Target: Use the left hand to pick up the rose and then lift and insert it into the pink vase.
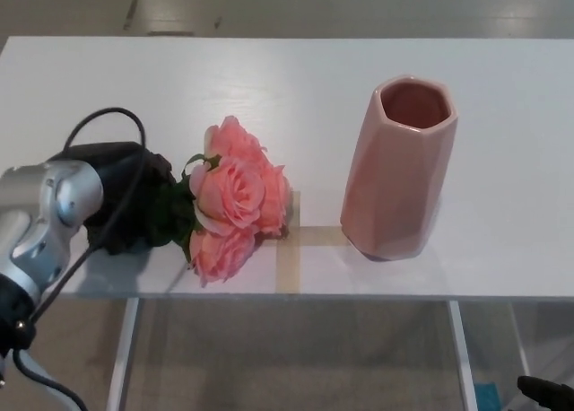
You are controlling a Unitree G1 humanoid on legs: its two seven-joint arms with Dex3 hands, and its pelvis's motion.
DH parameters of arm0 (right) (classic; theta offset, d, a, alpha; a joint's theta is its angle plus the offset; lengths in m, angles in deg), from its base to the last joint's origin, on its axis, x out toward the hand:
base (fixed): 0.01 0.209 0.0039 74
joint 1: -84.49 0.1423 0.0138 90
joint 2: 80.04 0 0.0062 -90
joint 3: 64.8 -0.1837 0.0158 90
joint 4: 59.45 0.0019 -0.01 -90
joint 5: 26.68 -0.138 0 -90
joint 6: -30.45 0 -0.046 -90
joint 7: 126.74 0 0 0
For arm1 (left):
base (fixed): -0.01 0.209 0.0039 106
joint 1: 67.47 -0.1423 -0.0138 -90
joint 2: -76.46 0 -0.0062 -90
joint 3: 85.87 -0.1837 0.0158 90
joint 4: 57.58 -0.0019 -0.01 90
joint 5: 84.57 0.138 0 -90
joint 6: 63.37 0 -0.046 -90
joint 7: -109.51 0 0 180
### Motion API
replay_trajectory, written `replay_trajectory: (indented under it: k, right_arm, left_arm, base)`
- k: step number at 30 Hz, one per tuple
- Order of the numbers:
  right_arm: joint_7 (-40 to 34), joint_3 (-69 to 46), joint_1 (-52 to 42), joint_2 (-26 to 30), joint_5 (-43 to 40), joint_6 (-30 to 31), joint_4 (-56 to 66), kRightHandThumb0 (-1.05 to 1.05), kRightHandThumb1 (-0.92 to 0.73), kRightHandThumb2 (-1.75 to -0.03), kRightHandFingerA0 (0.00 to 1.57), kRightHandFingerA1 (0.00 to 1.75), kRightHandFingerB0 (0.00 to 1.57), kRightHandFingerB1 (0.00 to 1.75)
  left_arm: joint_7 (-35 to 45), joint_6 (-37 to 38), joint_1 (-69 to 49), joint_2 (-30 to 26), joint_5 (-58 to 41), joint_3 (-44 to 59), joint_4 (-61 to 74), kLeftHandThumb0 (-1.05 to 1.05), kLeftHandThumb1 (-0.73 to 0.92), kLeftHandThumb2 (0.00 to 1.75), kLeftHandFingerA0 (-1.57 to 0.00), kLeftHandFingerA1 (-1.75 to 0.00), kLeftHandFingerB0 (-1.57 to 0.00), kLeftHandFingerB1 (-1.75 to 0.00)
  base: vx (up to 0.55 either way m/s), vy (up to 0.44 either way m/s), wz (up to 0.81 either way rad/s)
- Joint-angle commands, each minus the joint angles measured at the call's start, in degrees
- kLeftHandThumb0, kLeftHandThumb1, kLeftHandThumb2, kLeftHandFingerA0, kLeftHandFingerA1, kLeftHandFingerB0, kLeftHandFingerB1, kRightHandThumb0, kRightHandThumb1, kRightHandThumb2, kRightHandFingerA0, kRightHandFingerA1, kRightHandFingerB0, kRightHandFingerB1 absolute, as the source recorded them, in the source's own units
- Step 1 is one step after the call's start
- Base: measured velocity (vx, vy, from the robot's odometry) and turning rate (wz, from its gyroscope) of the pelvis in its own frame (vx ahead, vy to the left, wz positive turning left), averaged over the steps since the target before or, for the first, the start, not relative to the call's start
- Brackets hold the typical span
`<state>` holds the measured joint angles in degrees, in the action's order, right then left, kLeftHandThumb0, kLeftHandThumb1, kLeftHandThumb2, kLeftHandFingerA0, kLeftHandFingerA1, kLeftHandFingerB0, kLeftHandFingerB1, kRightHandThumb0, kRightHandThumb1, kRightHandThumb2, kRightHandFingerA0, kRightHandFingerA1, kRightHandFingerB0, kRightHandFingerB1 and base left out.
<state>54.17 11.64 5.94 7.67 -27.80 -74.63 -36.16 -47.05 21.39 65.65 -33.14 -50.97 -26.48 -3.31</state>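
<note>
A bunch of roses lies blooms rightward, stems under left robot hand (126,200), grip unclear.

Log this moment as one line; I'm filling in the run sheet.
stage: reaching | left hand: over rose stems, grip unclear | rose: lying on table | pink vase: upright, empty | right hand: at bottom right corner of view

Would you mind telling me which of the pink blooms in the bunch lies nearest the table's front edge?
The lowest bloom, beneath the large central rose; the top bloom lies farthest back, all left of the pink vase.
</note>
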Motion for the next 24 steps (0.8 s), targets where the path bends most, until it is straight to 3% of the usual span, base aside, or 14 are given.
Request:
replay_trajectory:
  k: [1, 5, 7, 12, 13, 15, 16, 17, 18, 21, 22, 23, 24]
  right_arm:
    - [0.3, -0.3, -0.2, -0.3, -1.2, 0.4, 0.6, -0.21, -0.63, -0.58, 0.59, 0.50, 0.55, 0.47]
    - [0.3, -0.3, 0.0, -0.1, -1.0, 0.3, 0.2, -0.21, -0.63, -0.58, 0.59, 0.50, 0.55, 0.47]
    - [0.1, -0.1, 0.4, 0.0, -0.6, 0.3, 0.1, -0.20, -0.63, -0.58, 0.60, 0.50, 0.55, 0.47]
    - [0.5, 0.0, 0.3, 0.1, -0.7, 0.3, 0.3, -0.20, -0.63, -0.58, 0.60, 0.50, 0.55, 0.47]
    - [0.6, 0.0, 0.3, 0.2, -0.7, 0.3, 0.2, -0.20, -0.63, -0.58, 0.60, 0.50, 0.55, 0.47]
    - [0.5, -0.2, 0.4, 0.1, -0.9, 0.4, 0.1, -0.20, -0.63, -0.58, 0.60, 0.50, 0.55, 0.47]
    - [0.4, -0.3, 0.4, 0.0, -1.0, 0.4, -0.1, -0.20, -0.63, -0.58, 0.60, 0.50, 0.55, 0.47]
    - [0.4, -0.4, 0.5, -0.1, -1.0, 0.4, -0.1, -0.20, -0.63, -0.58, 0.60, 0.50, 0.55, 0.47]
    - [0.4, -0.4, 0.5, -0.1, -1.1, 0.5, 0.0, -0.20, -0.63, -0.58, 0.60, 0.50, 0.55, 0.47]
    - [0.4, -0.5, 0.5, -0.1, -1.1, 0.5, 0.0, -0.20, -0.63, -0.58, 0.60, 0.50, 0.55, 0.47]
    - [0.4, -0.5, 0.6, -0.1, -1.1, 0.5, -0.1, -0.20, -0.63, -0.58, 0.60, 0.50, 0.55, 0.47]
    - [0.4, -0.5, 0.5, -0.2, -1.0, 0.5, 0.1, -0.20, -0.63, -0.58, 0.60, 0.50, 0.55, 0.47]
    - [0.4, -0.5, 0.5, -0.2, -1.0, 0.5, 0.1, -0.20, -0.63, -0.58, 0.60, 0.50, 0.55, 0.47]
  left_arm:
    - [-3.1, 2.7, -4.2, 1.0, 1.6, -0.1, -1.1, -0.27, 0.78, 0.63, -0.82, -0.52, -0.54, -0.40]
    - [-2.6, 3.0, -4.9, 1.2, 0.7, 1.9, 0.0, -0.27, 0.78, 0.63, -0.84, -0.55, -0.57, -0.41]
    - [-1.8, 3.6, -5.4, 1.0, -1.4, 4.3, 2.2, -0.23, 0.79, 0.64, -0.87, -0.55, -0.69, -0.46]
    - [-1.3, 1.8, -5.5, 2.4, -3.3, 8.0, 3.9, -0.20, 0.80, 0.64, -0.87, -0.56, -0.69, -0.46]
    - [-1.6, 1.7, -5.2, 2.9, -4.2, 9.3, 3.5, -0.19, 0.81, 0.64, -0.88, -0.66, -0.78, -0.50]
    - [-1.9, 1.6, -4.9, 3.8, -5.6, 11.4, 2.9, -0.18, 0.81, 0.64, -0.88, -0.71, -0.80, -0.52]
    - [-3.1, 1.8, -4.6, 4.9, -7.9, 14.3, 2.1, -0.17, 0.81, 0.64, -0.83, -0.93, -0.84, -0.69]
    - [-4.4, 2.5, -4.2, 5.9, -9.9, 16.8, 1.0, -0.14, 0.82, 0.65, -0.71, -1.30, -0.68, -1.12]
    - [-5.5, 3.4, -3.9, 6.7, -11.2, 18.6, 0.0, -0.14, 0.82, 0.65, -0.71, -1.30, -0.68, -1.12]
    - [-7.8, 4.3, -3.3, 8.9, -13.6, 23.6, -0.4, -0.13, 0.83, 0.62, -0.58, -1.56, -0.57, -1.34]
    - [-8.2, 4.6, -3.1, 9.4, -13.8, 24.8, -0.4, -0.13, 0.83, 0.62, -0.58, -1.56, -0.57, -1.34]
    - [-8.8, 3.4, -2.2, 10.0, -14.3, 26.2, 0.0, -0.14, 0.85, 0.60, -0.51, -1.61, -0.65, -1.17]
    - [-9.3, 3.3, -1.4, 10.4, -14.3, 27.3, -0.2, -0.14, 0.84, 0.60, -0.50, -1.62, -0.62, -1.21]
  base:
    - [0.00, 0.000, 0.00]
    - [0.00, 0.000, 0.00]
    - [0.00, 0.000, 0.00]
    - [0.00, 0.000, 0.00]
    - [0.00, 0.000, 0.00]
    - [0.00, 0.000, 0.00]
    - [0.00, 0.000, 0.00]
    - [0.00, 0.000, 0.00]
    - [0.00, 0.000, 0.00]
    - [0.00, 0.000, 0.00]
    - [0.00, 0.000, 0.00]
    - [0.00, 0.000, 0.00]
    - [0.00, 0.000, 0.00]
